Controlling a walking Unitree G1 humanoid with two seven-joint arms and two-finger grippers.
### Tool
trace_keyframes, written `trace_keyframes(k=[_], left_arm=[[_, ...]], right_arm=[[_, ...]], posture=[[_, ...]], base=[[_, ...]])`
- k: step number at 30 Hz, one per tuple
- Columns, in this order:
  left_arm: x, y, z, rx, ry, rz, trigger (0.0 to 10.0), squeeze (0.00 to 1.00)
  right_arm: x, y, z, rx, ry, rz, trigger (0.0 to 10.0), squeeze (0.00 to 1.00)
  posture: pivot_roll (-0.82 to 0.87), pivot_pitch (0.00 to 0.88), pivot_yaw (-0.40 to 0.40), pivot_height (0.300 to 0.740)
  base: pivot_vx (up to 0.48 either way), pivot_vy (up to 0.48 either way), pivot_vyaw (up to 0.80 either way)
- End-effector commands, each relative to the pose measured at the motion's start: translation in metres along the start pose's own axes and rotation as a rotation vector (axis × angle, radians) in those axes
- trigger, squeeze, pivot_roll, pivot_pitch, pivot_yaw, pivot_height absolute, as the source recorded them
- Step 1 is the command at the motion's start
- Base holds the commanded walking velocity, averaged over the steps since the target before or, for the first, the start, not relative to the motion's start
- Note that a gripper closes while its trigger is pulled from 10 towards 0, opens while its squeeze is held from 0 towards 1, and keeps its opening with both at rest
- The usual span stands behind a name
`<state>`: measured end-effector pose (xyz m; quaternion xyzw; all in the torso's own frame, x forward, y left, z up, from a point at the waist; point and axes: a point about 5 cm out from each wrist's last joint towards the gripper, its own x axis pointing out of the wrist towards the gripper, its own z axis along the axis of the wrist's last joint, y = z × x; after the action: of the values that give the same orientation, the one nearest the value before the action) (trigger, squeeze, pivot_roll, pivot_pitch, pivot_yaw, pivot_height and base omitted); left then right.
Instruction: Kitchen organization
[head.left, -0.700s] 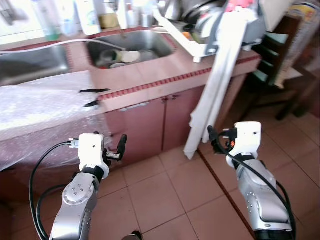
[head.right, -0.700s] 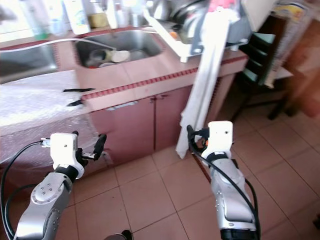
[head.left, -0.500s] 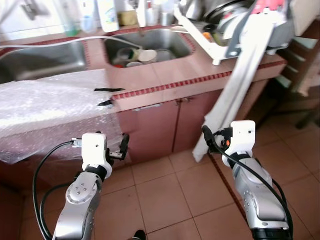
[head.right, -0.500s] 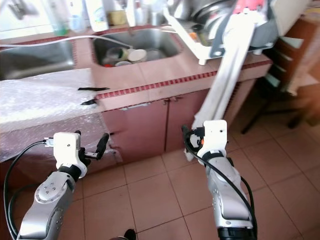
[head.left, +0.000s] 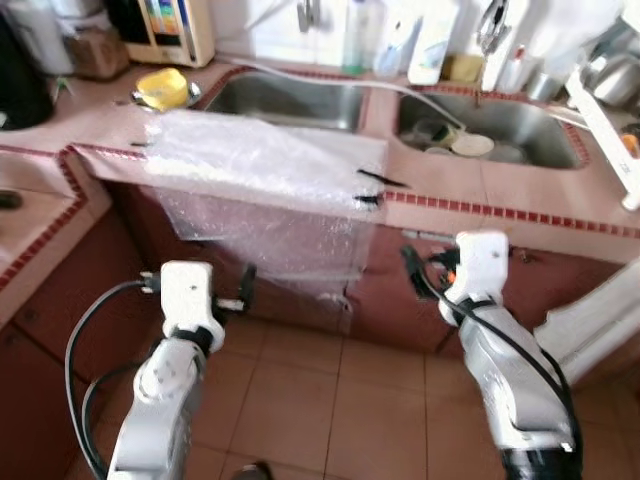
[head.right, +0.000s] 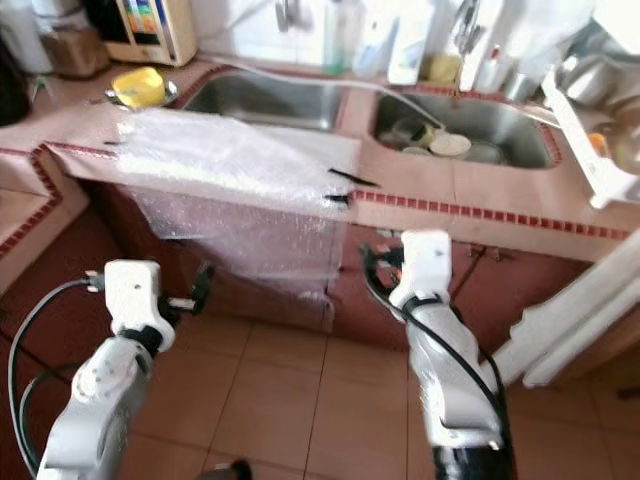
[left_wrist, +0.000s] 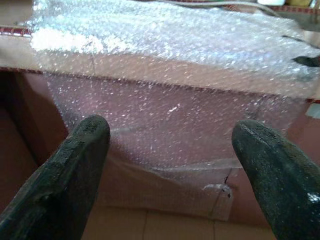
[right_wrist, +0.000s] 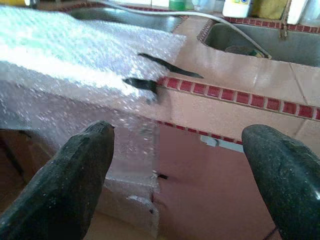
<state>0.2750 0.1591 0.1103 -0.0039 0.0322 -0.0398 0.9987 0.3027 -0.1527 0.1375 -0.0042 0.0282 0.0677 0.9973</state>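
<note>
A sheet of bubble wrap (head.left: 270, 170) lies over the pink tiled counter (head.left: 520, 195) and hangs down the cabinet front, held by black tape strips (head.left: 378, 180). Behind it are two steel sinks; the right sink (head.left: 500, 120) holds dishes (head.left: 470, 145). My left gripper (head.left: 245, 288) hovers low before the hanging wrap, its fingers (left_wrist: 80, 150) spread open and empty. At the same height, near the wrap's right edge, my right gripper (head.left: 412, 272) is open too, with nothing between its fingers (right_wrist: 85, 160).
A yellow thing (head.left: 165, 88) sits in a dish at the counter's back left. Bottles (head.left: 430, 45) line the wall behind the sinks, and a white hose (head.left: 420, 90) runs across them. A white cloth (head.left: 590, 320) hangs at the right. Below is tiled floor (head.left: 330, 400).
The camera has swung left: the dish rack and hanging cloth slid to the right edge, and the bubble wrap and left sink came to the middle. Both grippers stay open and held out as before.
</note>
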Motion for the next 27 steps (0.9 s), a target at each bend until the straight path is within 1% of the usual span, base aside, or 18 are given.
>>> trace_keyframes(k=[1,2,4,6,10,15,18,20,21,24,27], left_arm=[[0.004,-0.004,0.004,-0.017,-0.006,-0.006,10.0,0.00],[0.006,-0.003,0.005,-0.024,-0.009,0.004,10.0,0.00],[0.007,0.000,0.004,-0.025,0.002,0.010,10.0,0.00],[0.007,0.002,0.001,-0.043,0.021,0.025,10.0,0.00],[0.009,0.003,0.002,-0.039,0.023,0.026,10.0,0.00],[0.014,0.003,0.005,-0.044,0.021,0.020,10.0,0.00],[0.016,-0.002,0.011,-0.015,0.010,-0.029,10.0,0.00],[0.019,0.000,0.018,-0.002,0.009,-0.031,10.0,0.00],[0.022,0.002,0.025,-0.002,0.001,-0.033,10.0,0.00],[0.030,-0.002,0.039,-0.035,-0.022,-0.052,10.0,0.00],[0.032,-0.003,0.038,-0.040,-0.006,-0.050,10.0,0.00]], right_arm=[[0.000,-0.004,-0.003,0.004,0.018,-0.020,10.0,0.00],[0.001,-0.004,-0.002,-0.007,0.008,-0.019,10.0,0.00],[0.001,-0.003,-0.002,0.003,0.007,-0.021,10.0,0.00],[0.003,-0.006,0.000,-0.001,-0.002,-0.052,10.0,0.00],[0.005,-0.010,0.003,0.018,-0.021,-0.085,10.0,0.00],[0.007,-0.011,0.005,0.024,-0.027,-0.087,10.0,0.00],[0.008,-0.012,0.008,0.035,-0.049,-0.102,10.0,0.00],[0.008,-0.015,0.008,0.034,-0.054,-0.127,10.0,0.00],[0.008,-0.017,0.008,0.041,-0.058,-0.142,10.0,0.00],[0.006,-0.018,0.006,0.040,-0.067,-0.170,10.0,0.00],[0.005,-0.019,0.005,0.045,-0.067,-0.177,10.0,0.00]], posture=[[0.01,0.088,-0.046,0.740],[0.01,0.086,-0.047,0.740],[0.01,0.082,-0.048,0.740],[0.01,0.077,-0.046,0.740],[0.01,0.069,-0.045,0.740],[0.01,0.054,-0.039,0.740],[0.01,0.048,-0.019,0.740],[0.01,0.046,0.000,0.740],[0.01,0.045,0.013,0.740],[0.01,0.044,0.034,0.740],[0.00,0.044,0.039,0.740]], base=[[0.000,0.000,0.00],[0.000,0.000,0.00],[0.000,0.000,0.00],[0.000,0.000,0.00],[0.000,0.184,0.00],[0.000,0.244,-0.77],[0.000,0.000,0.00],[0.000,0.000,0.00],[0.000,0.000,0.00],[0.000,0.480,0.00],[0.000,0.480,0.00]])
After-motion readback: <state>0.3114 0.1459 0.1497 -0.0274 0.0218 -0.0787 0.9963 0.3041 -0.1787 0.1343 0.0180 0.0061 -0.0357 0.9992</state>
